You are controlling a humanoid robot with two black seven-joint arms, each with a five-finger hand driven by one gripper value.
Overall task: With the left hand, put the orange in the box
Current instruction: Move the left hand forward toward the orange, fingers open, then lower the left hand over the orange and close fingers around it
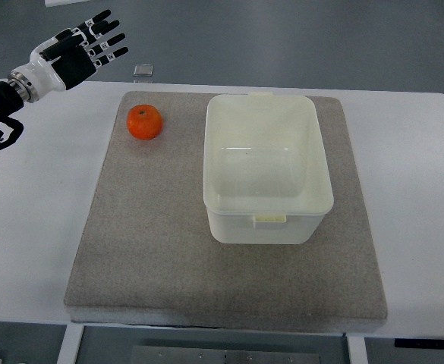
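An orange point(144, 122) lies on the grey mat point(153, 243) near its far left corner. To its right stands a white plastic box point(267, 171), open at the top with nothing inside. My left hand point(85, 47) hovers at the upper left, beyond the table's far edge, up and left of the orange. Its fingers point(104, 34) are spread and hold nothing. The right arm does not show.
The mat lies on a white table point(32, 227). A small grey square object point(143, 70) sits at the table's far edge, just behind the orange. The floor shows beyond the table.
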